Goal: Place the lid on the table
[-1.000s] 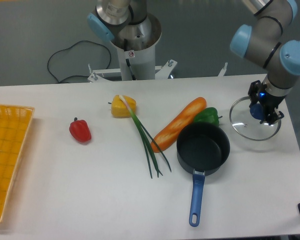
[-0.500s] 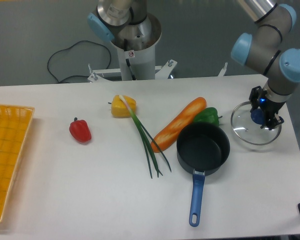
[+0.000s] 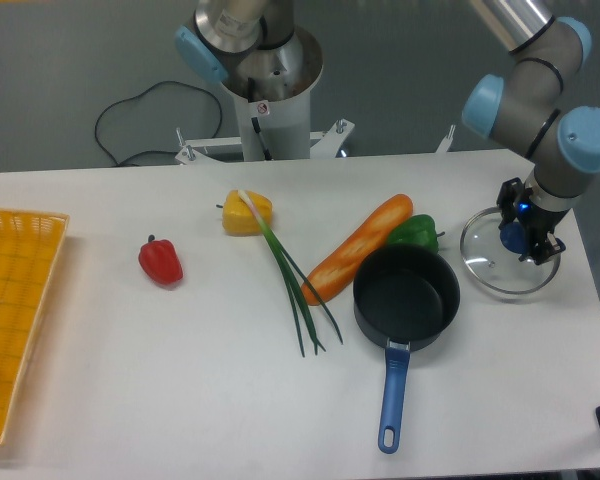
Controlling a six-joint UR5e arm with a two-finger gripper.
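Observation:
The lid (image 3: 488,260), clear glass with a thin metal rim, lies flat and very low over the white table (image 3: 180,350) near its right edge, to the right of the black pot. Whether it touches the tabletop I cannot tell. My gripper (image 3: 523,236) comes straight down onto the lid's centre and is shut on the small blue knob, which shows between the dark fingers.
The black pot with a blue handle (image 3: 406,296) stands just left of the lid. Behind it lie a baguette (image 3: 358,248) and a green pepper (image 3: 416,231). Spring onions (image 3: 295,285), a yellow pepper (image 3: 247,212) and a red pepper (image 3: 160,260) lie further left, and a yellow mesh basket (image 3: 15,310) sits at the far left.
The gripper has carried the lid slightly down and toward the front right, lowering it toward the tabletop. Nothing else has moved.

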